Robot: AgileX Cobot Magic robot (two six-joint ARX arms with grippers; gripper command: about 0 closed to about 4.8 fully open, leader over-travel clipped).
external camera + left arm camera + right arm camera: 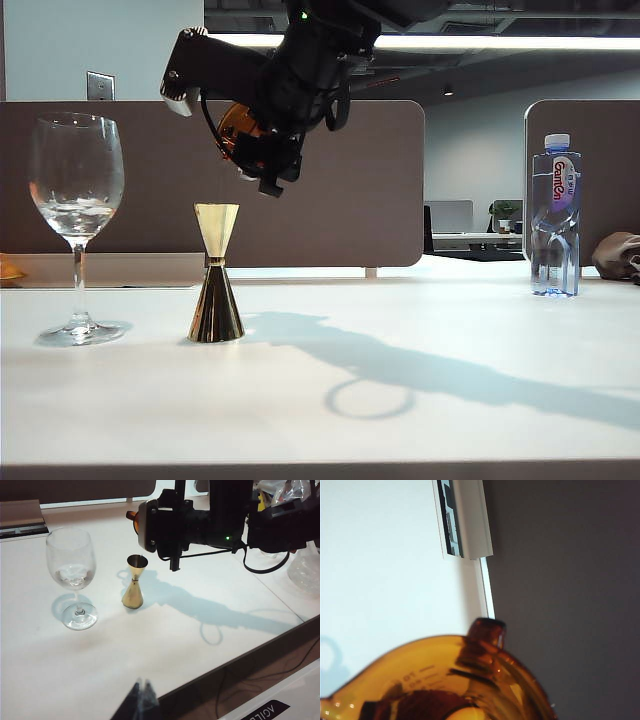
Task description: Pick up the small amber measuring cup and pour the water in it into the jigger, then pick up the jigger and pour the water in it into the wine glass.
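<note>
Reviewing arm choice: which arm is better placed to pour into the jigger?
Right: its gripper holds the small amber measuring cup tilted above the jigger; the left gripper hangs back, apart.

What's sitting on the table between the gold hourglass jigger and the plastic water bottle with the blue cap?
Nothing stands there. In the exterior view, the white table between the gold metal jigger and the clear plastic bottle is bare except for the arm's shadow.

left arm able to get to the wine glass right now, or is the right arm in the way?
Probably yes. The wine glass stands alone on the table's left side, while the right gripper, holding the small amber measuring cup, hangs above the jigger beside it. The left gripper has bare table ahead.
</note>
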